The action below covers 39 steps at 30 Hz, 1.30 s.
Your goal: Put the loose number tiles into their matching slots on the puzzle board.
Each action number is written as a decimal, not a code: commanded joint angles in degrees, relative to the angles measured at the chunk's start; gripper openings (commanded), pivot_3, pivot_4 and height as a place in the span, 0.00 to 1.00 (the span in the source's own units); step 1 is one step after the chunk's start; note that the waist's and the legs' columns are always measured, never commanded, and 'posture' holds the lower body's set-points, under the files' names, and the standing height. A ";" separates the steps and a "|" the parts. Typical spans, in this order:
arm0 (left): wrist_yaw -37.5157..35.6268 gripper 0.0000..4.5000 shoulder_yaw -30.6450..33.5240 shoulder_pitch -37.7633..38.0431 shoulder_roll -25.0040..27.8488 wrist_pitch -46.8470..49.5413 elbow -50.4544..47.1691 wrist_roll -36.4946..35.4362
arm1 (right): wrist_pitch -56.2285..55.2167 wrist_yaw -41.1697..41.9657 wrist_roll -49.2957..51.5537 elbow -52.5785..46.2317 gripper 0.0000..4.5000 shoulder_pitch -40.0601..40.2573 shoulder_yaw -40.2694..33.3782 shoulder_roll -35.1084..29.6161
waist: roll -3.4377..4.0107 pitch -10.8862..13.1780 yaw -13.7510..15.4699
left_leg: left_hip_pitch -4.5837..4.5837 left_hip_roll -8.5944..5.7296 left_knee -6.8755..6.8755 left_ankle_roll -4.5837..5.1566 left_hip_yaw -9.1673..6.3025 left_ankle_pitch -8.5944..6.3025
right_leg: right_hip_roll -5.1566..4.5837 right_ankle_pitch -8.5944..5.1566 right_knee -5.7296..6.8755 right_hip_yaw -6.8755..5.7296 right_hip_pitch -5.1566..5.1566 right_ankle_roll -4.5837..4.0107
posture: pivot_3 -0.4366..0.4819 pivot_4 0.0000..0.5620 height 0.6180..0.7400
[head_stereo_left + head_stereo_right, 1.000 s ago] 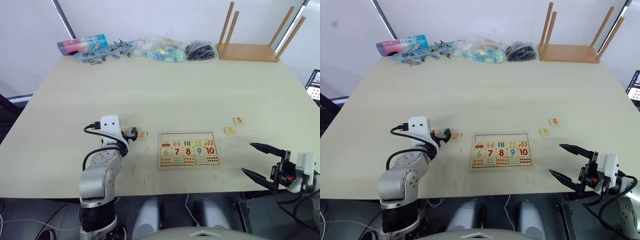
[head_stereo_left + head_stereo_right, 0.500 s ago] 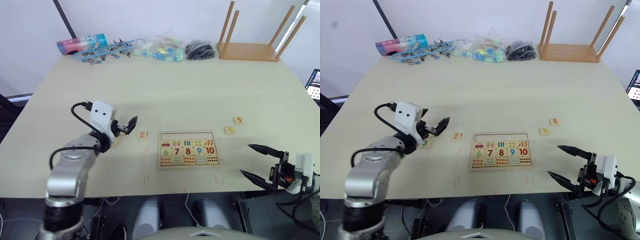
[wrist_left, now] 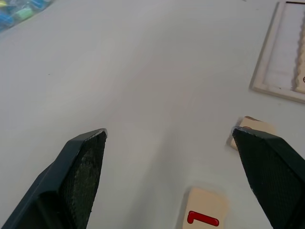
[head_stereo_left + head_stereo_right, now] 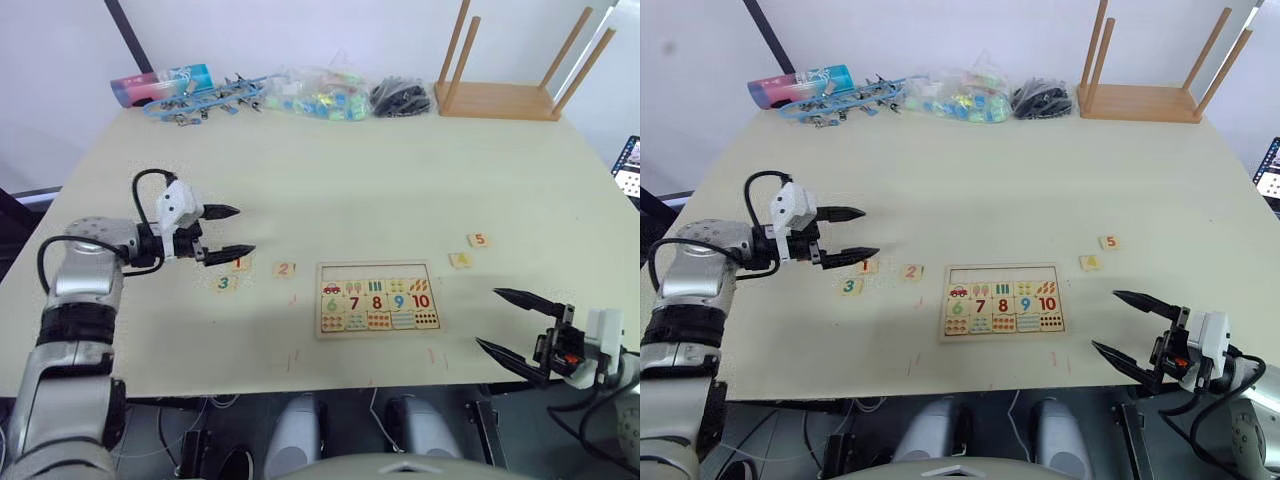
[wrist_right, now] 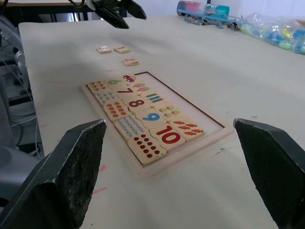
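The puzzle board (image 4: 378,298) lies near the table's front edge, its pale top row of slots (image 4: 375,272) bare above the tiles 6 to 10. Three loose number tiles lie left of it: 1 (image 4: 239,264), 2 (image 4: 285,268) and 3 (image 4: 224,284). Tiles 4 (image 4: 460,260) and 5 (image 4: 479,239) lie beyond its right corner. My left gripper (image 4: 243,230) hovers open just behind tile 1 (image 3: 205,212), holding nothing. At the front right, off the board's right end, my right gripper (image 4: 490,318) is open and empty, facing the board (image 5: 152,114).
An upturned wooden stool (image 4: 495,100) stands at the back right. Along the back edge lie a bag of coloured pieces (image 4: 320,100), a black bundle (image 4: 400,100), blue clips (image 4: 205,103) and a cylinder (image 4: 160,85). A screen (image 4: 628,165) shows at the right edge.
My left arm has swung out to the left and its gripper has pulled back from beside tile 2, uncovering tiles 1 and 3. The right gripper has barely moved.
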 commanded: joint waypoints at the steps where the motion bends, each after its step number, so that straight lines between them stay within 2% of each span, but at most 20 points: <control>1: -11.16 0.99 -4.63 -5.73 3.76 -11.72 11.23 0.24 | -1.32 -0.51 0.84 -2.24 1.00 0.62 -1.05 -0.10 | -0.02 0.02 -0.03 | -0.01 0.02 0.00 0.00 0.02 0.00 | 0.01 0.00 0.01 0.01 -0.03 0.00 | 0.48 0.27 0.98; 7: -11.29 0.99 -11.77 -13.03 3.91 -20.73 23.73 0.43 | -1.43 -0.83 0.90 -2.54 1.00 0.55 -0.97 -0.15 | -0.07 0.03 0.12 | -0.18 0.01 0.06 0.00 -0.02 0.00 | 0.00 0.01 0.02 -0.04 -0.10 0.02 | 0.48 0.27 0.98; 14: -11.29 0.99 -12.35 -17.22 2.93 -26.48 33.59 4.32 | -1.27 -1.30 0.94 -3.46 1.00 0.75 -0.96 -0.31 | -0.07 0.03 0.08 | -0.62 0.00 0.23 0.01 -0.10 0.01 | 0.02 0.05 0.08 -0.10 -0.42 0.08 | 0.48 0.27 0.98; 19: -10.96 0.99 -10.99 -17.82 2.28 -27.97 36.07 7.35 | -1.27 -1.47 0.94 -3.60 1.00 0.76 -0.92 -0.36 | -0.08 0.03 0.09 | -0.62 0.00 0.23 0.01 -0.10 0.01 | 0.02 0.05 0.08 -0.10 -0.42 0.09 | 0.48 0.27 0.98; 30: -5.44 0.99 -7.92 -19.26 0.18 -28.31 37.82 12.78 | -1.42 -1.75 0.88 -3.76 1.00 1.05 -1.24 -0.37 | -0.09 0.03 0.06 | -0.64 0.00 0.28 0.01 -0.10 0.01 | 0.02 0.11 0.09 -0.10 -0.42 0.18 | 0.48 0.27 0.98; 39: -1.39 0.99 -7.70 -19.61 -0.18 -28.10 38.56 17.64 | -1.64 -2.36 0.81 -4.41 1.00 1.84 -1.30 -0.22 | -0.09 0.03 0.07 | -0.64 0.00 0.32 0.02 -0.10 0.01 | 0.02 0.12 0.14 -0.10 -0.42 0.20 | 0.48 0.27 0.98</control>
